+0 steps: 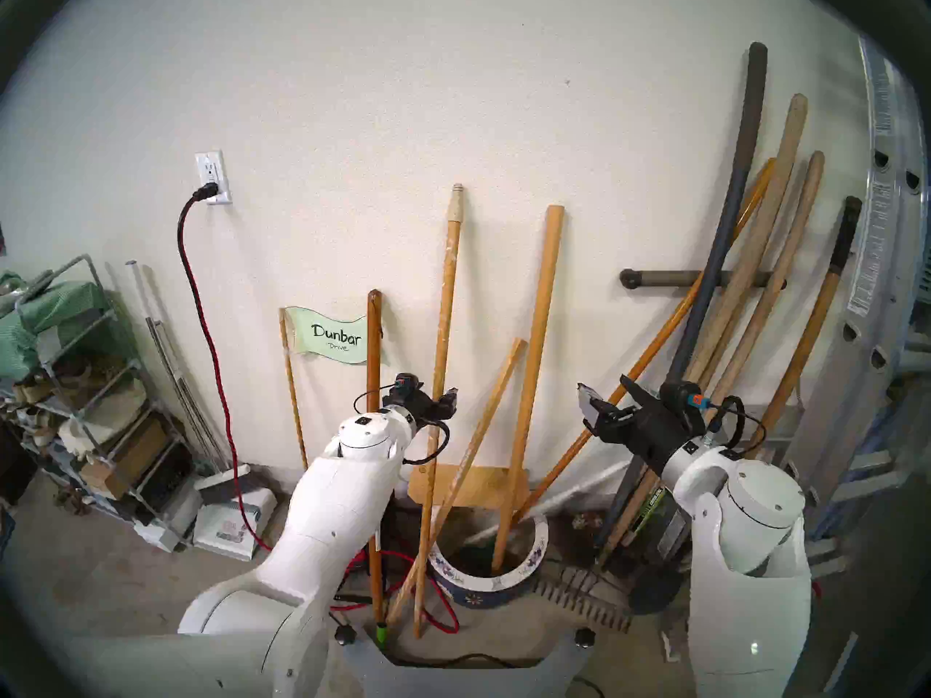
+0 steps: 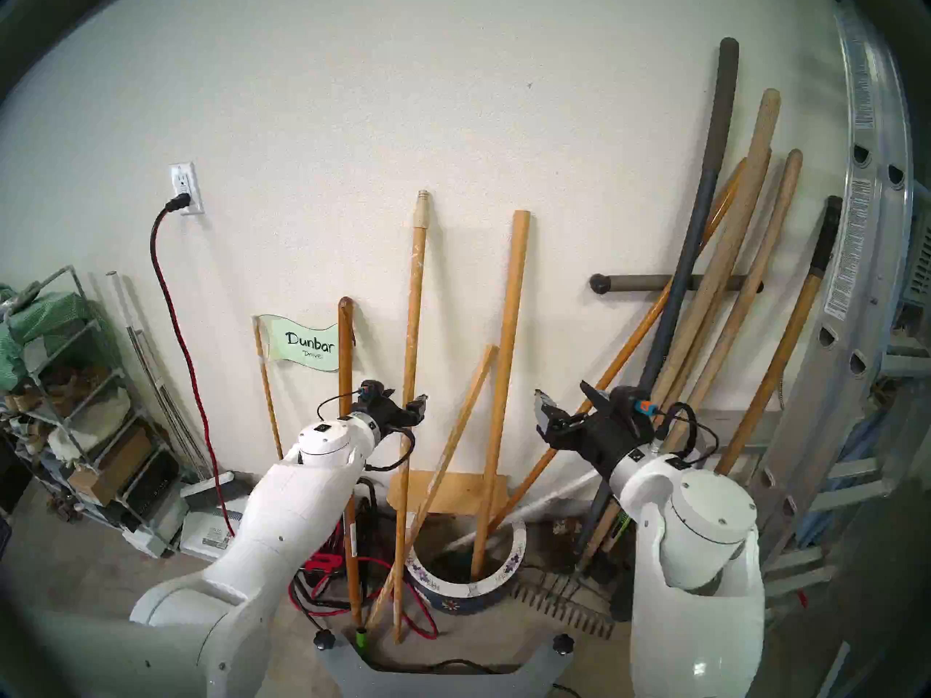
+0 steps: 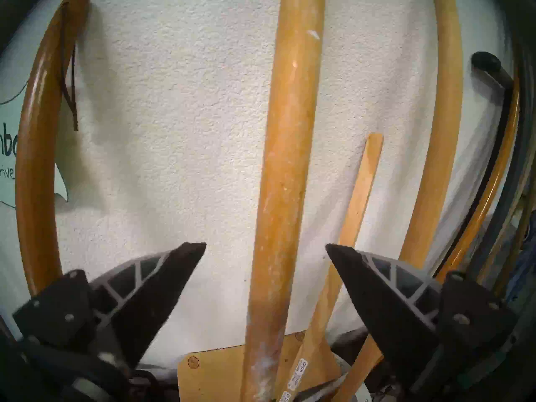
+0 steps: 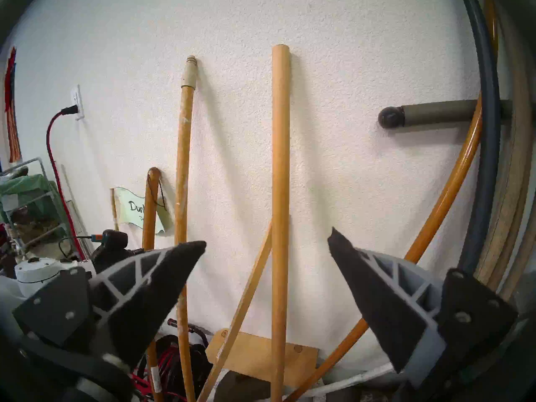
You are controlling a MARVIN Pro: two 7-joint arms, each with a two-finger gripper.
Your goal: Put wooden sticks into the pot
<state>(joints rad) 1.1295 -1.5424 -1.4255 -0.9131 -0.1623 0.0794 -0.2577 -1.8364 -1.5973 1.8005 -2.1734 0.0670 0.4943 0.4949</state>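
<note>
Garage clutter against a white textured wall frames the scene. Nearest, the left gripper (image 3: 265, 244) is held wide open, its jaws set either side of the speckled pole (image 3: 278, 189) with no contact seen. That pole is stood on the floor just outside the pot (image 1: 539, 531), its threaded tip leaned on the wall. It is judged stiff, long and fairly light, but top-heavy once lifted; a hold near mid-shaft, where the jaws now stand, is judged best against swinging, and the worn varnish may be slick. Beside it the slat (image 1: 478, 440) is leaned from the floor, thin and likely to flex. The dowel (image 1: 529, 379) is already stood in the pot. To the right, the right gripper (image 4: 266, 242) is held open and empty, well apart from the sticks.
</note>
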